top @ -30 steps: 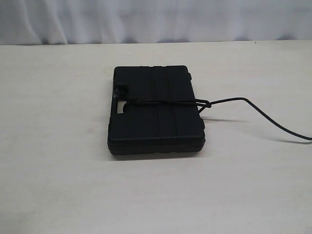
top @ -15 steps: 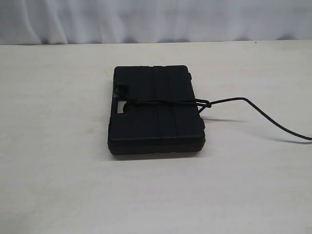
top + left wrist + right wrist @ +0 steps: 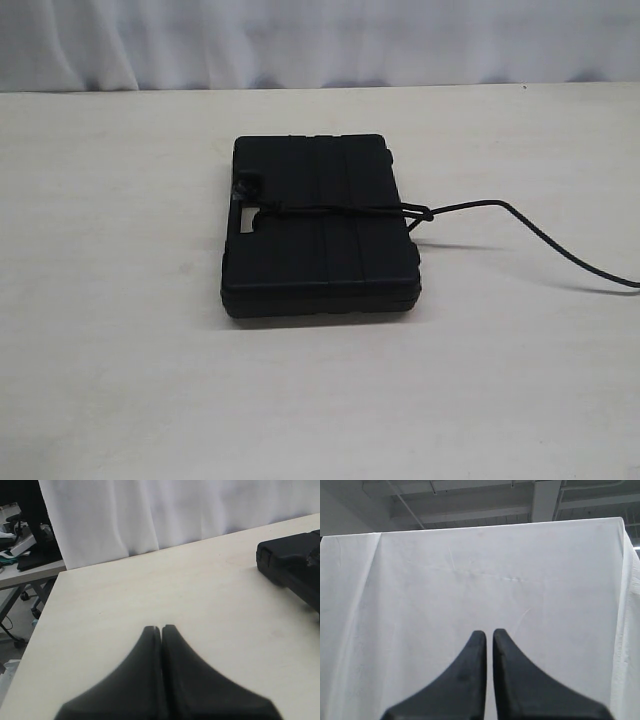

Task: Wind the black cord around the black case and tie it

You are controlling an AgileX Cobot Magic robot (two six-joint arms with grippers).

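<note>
Two grippers pinched together, empty: the left gripper [image 3: 161, 628] hovers over the table [image 3: 125, 595], the black case [image 3: 292, 562] well ahead of its tips; the right gripper [image 3: 489, 632] faces a white curtain [image 3: 470, 580], case unseen. With the black cord [image 3: 340, 209] crossing the case and apparently knotted, only tightening the loose tail seems left.

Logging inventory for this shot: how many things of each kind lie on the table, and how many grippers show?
black case: 1
black cord: 1
grippers: 2, the left gripper and the right gripper, both shut and empty
Total: 4
</note>
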